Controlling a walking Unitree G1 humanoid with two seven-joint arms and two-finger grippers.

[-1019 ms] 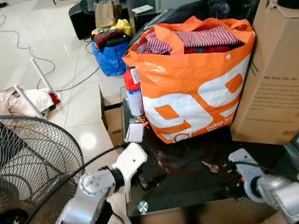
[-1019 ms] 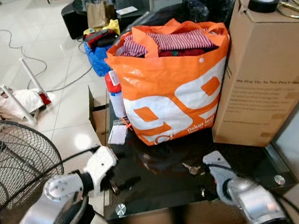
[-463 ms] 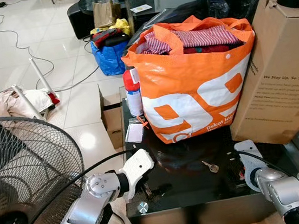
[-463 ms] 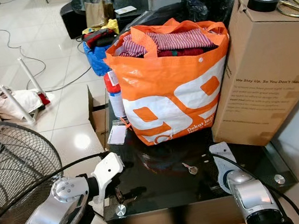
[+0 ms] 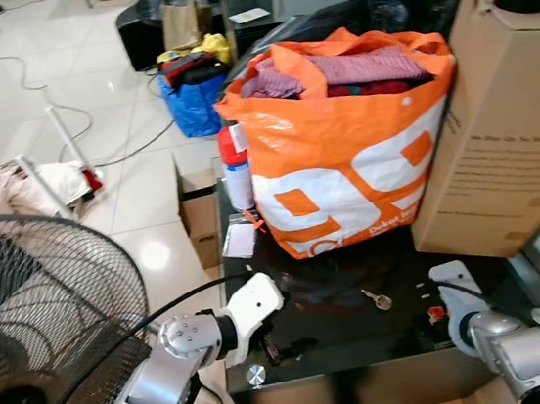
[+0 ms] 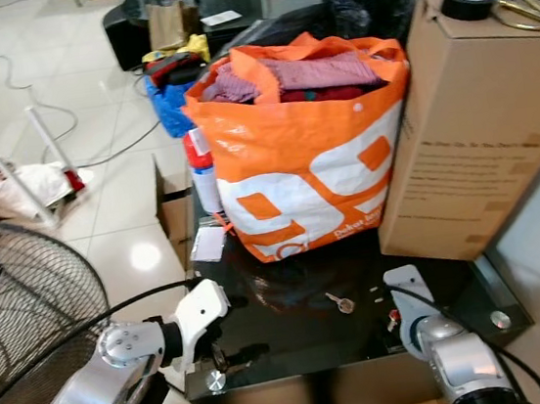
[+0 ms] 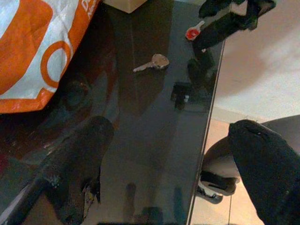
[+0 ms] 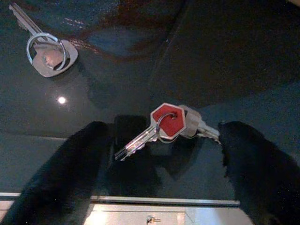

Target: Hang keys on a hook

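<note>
Right wrist view: right gripper (image 8: 166, 159) fingers apart, straddling red-tagged keys (image 8: 164, 123) on glass table (image 8: 243, 56); descend straight, pinch at tag, avoid lone key (image 8: 44, 51); left gripper (image 7: 168, 168) open, idle

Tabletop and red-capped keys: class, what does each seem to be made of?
Dark glossy tabletop: likely glass, mirror-like reflections and round metal corner fittings. Red-capped keys on a ring: silvery metal blades, shiny; the red hexagonal head cover looks like plastic, matte.
</note>
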